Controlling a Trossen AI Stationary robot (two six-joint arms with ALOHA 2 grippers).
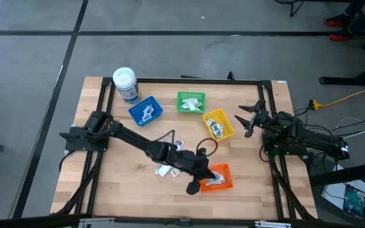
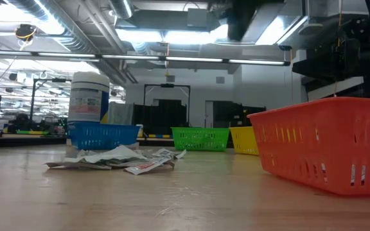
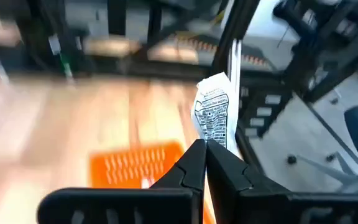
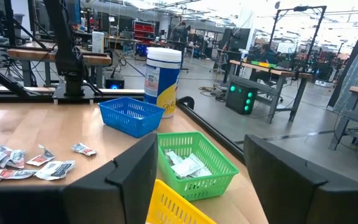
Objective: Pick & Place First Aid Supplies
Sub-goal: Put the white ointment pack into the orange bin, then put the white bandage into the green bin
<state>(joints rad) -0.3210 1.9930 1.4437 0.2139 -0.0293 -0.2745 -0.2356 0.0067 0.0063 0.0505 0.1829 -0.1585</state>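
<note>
Above the orange bin (image 1: 217, 177) at the table's near edge, the left gripper (image 3: 205, 149) is clamped on a white printed packet (image 3: 213, 115), which stands upright from its fingertips. More packets (image 1: 168, 170) lie loose on the wooden table (image 1: 106, 190) beside the arm. Off to the right, past the yellow bin (image 1: 219, 123), the right gripper (image 1: 248, 118) waits, jaws spread wide.
</note>
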